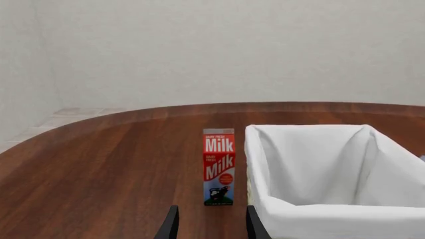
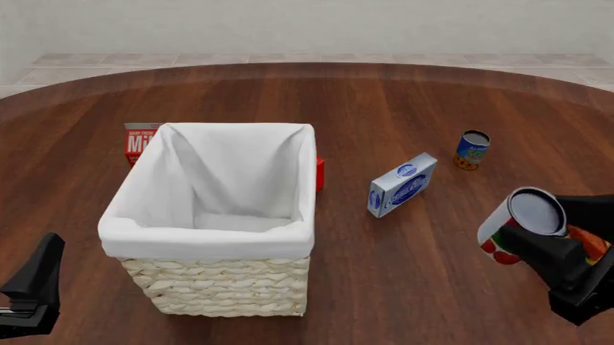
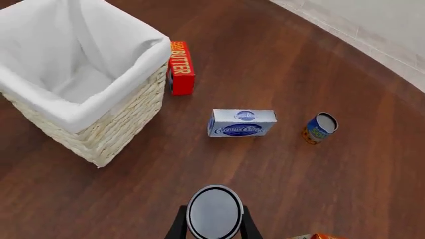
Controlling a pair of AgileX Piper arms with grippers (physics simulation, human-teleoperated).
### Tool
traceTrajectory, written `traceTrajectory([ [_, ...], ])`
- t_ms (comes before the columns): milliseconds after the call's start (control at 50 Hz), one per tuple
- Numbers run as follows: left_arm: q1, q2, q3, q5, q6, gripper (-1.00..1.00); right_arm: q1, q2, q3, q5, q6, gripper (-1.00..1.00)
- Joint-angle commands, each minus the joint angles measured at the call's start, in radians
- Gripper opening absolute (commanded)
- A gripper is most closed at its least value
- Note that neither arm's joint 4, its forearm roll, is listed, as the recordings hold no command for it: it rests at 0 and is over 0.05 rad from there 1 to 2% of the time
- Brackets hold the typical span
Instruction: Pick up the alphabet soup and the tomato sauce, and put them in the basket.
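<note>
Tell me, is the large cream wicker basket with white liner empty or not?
Empty: the basket shows only bare white liner inside in the front view and both wrist views.

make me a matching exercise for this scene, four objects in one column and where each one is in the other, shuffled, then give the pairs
Objects:
1. tomato sauce
2. alphabet soup
3. milk carton
4. cream cheese box

Places:
A. standing on the table on the far right
B. lying on the table between the basket and the blue can
C. held off the table in the right gripper
D. upright close to the basket's far left corner

Pairs: 1-C, 2-A, 3-D, 4-B
</note>
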Motion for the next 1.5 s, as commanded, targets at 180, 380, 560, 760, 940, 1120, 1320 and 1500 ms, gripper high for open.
traceTrajectory([
  [180, 0.000, 0.000, 0.000, 0.001, -0.002, 1.00, 0.081, 0.094, -0.074, -0.028, 0.027, -1.00],
  [380, 0.000, 0.000, 0.000, 0.001, -0.003, 1.00, 0.119, 0.129, -0.127, -0.027, 0.035, -1.00],
  [560, 0.001, 0.000, 0.000, 0.001, -0.003, 1.00, 0.160, 0.165, -0.153, -0.042, 0.041, -1.00],
  [760, 0.001, 0.000, 0.000, 0.002, -0.003, 1.00, 0.196, 0.206, -0.186, -0.055, 0.049, -1.00],
  [940, 0.001, 0.000, 0.000, 0.004, -0.003, 1.00, 0.227, 0.242, -0.217, -0.064, 0.049, -1.00],
  [1120, 0.003, 0.000, 0.001, 0.005, -0.002, 1.00, 0.263, 0.286, -0.249, -0.081, 0.050, -1.00],
  [1320, 0.005, 0.000, 0.002, 0.007, -0.003, 1.00, 0.294, 0.321, -0.260, -0.103, 0.059, -1.00],
  [1500, 0.005, 0.001, 0.002, 0.008, -0.003, 1.00, 0.327, 0.366, -0.285, -0.118, 0.067, -1.00],
])
